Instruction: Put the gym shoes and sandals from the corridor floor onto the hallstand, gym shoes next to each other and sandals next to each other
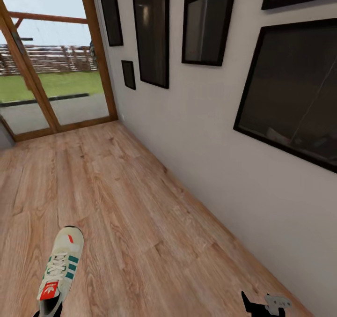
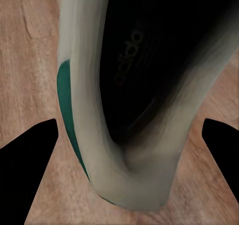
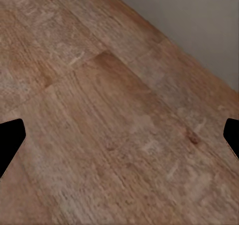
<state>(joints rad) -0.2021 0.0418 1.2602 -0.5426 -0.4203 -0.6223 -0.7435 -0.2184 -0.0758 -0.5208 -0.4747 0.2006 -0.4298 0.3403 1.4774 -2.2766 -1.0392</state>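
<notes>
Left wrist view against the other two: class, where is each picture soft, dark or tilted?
Left wrist view: the gym shoe is smeared and soft, its opening nearly black. Head view: strongly tilted, the picture frames show dull reflections, the glass door is bright. Right wrist view: evenly lit corridor floor, slightly soft.

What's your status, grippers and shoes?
Left gripper shut on gym shoe, carried above the corridor floor. Right gripper open, nothing between its fingers. Wall with dark frames on the right; path ahead looks free.
</notes>
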